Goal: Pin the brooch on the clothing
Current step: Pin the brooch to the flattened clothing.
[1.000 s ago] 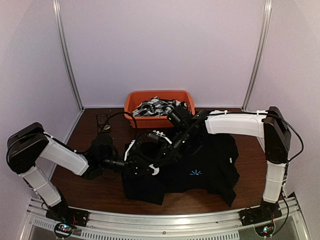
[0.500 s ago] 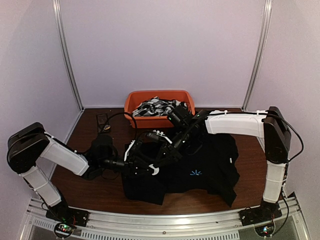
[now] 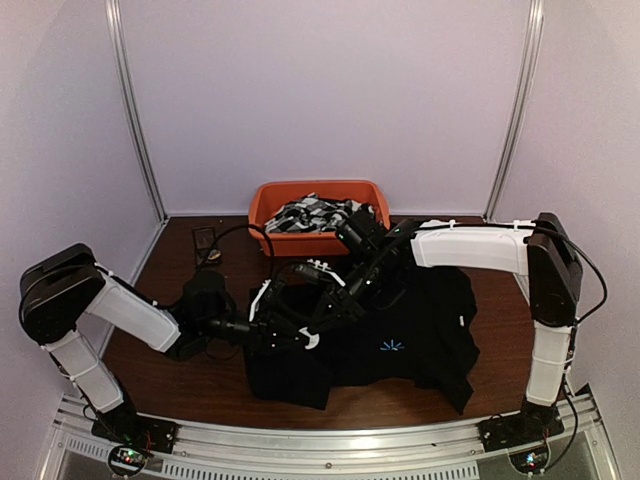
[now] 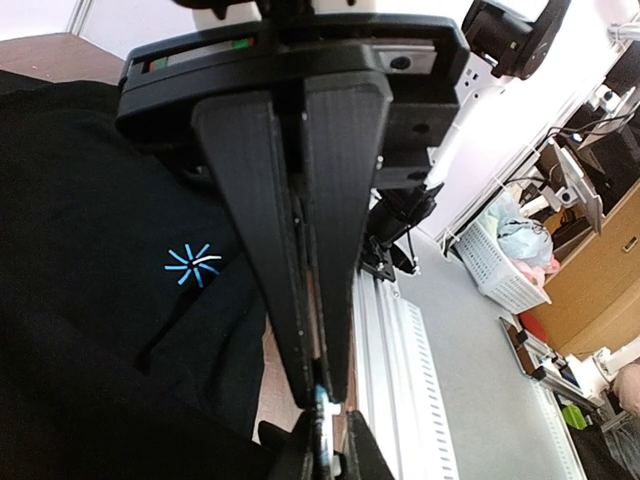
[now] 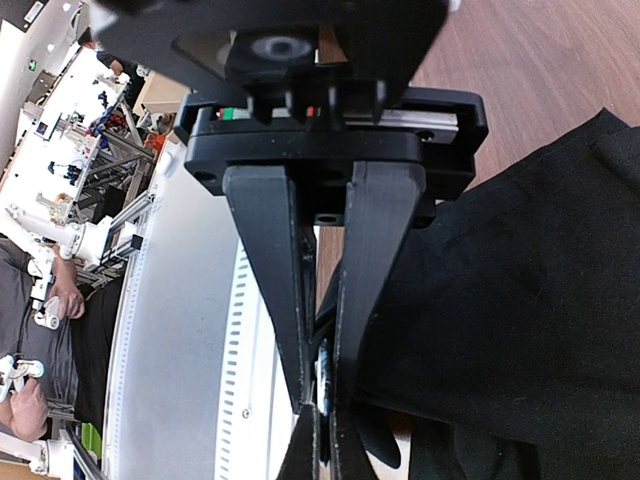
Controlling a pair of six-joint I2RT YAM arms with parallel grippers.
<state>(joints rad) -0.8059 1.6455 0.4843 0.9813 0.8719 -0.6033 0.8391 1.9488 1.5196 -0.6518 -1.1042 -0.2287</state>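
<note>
Left hand (image 4: 320, 392) and right hand (image 5: 322, 398) meet tip to tip above the black shirt (image 3: 425, 330). Each is pinched almost closed on the brooch (image 5: 322, 376), a small pale-blue sliver barely visible between the pads. The shirt lies spread on the table (image 3: 180, 375), soft, matte and creased, with its blue starburst mark (image 4: 192, 265) nearby. Judgement: grip firmly and drive the pin shallow through one layer, since slack cloth will bunch.
</note>
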